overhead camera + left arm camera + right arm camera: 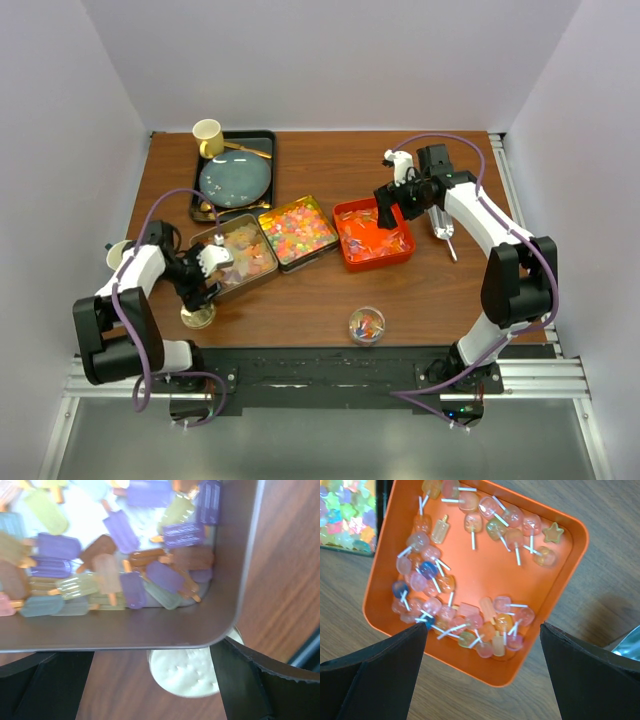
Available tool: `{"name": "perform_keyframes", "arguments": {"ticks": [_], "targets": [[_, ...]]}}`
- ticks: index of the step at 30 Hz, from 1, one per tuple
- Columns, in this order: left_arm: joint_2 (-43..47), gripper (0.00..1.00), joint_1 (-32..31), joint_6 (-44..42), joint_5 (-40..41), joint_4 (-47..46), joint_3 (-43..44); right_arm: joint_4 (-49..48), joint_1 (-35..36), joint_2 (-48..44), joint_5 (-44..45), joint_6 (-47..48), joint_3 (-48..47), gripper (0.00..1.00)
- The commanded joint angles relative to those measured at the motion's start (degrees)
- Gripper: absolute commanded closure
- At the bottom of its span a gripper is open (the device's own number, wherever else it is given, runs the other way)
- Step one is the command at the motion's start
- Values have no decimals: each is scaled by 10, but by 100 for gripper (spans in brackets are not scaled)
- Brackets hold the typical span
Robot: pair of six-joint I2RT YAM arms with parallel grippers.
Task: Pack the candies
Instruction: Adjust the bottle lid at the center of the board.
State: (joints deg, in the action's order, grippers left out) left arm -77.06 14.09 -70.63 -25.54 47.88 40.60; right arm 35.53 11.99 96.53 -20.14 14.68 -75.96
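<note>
The candies lie in three containers. Pastel popsicle-shaped ones (115, 565) fill a metal tin (240, 255) on the left. Bright multicolour ones (297, 230) fill the middle tin. Reddish lollipop ones with white sticks (470, 615) lie in an orange tray (373, 237). A small glass jar (367, 325) near the front edge holds a few candies. My left gripper (208, 272) is open and empty beside the left tin's near corner (215, 625). My right gripper (386, 210) is open and empty above the orange tray's rim (520, 672).
A gold round lid (198, 317) lies by the left gripper; a pale round disc (187, 672) shows under the tin's corner. A metal scoop (443, 232) lies right of the orange tray. A black tray (262, 150) with a plate and a yellow cup stands at the back left.
</note>
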Motion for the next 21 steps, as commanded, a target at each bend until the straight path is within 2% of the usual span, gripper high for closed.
{"name": "perform_keyframes", "arguments": {"ticks": [1, 5, 10, 14, 21], "targets": [[-27, 0, -48, 37, -57, -52, 31, -9, 2, 0, -8, 9, -17, 1], [-42, 0, -53, 72, -58, -36, 68, -6, 2, -4, -2, 13, -19, 1], [5, 0, -42, 46, -65, 25, 81, -7, 3, -7, -4, 16, -11, 1], [20, 0, -36, -17, -47, 115, 82, -9, 2, -3, -11, 15, -15, 1], [25, 0, 5, -122, 9, 167, 55, -5, 3, 10, -14, 18, -31, 1]]}}
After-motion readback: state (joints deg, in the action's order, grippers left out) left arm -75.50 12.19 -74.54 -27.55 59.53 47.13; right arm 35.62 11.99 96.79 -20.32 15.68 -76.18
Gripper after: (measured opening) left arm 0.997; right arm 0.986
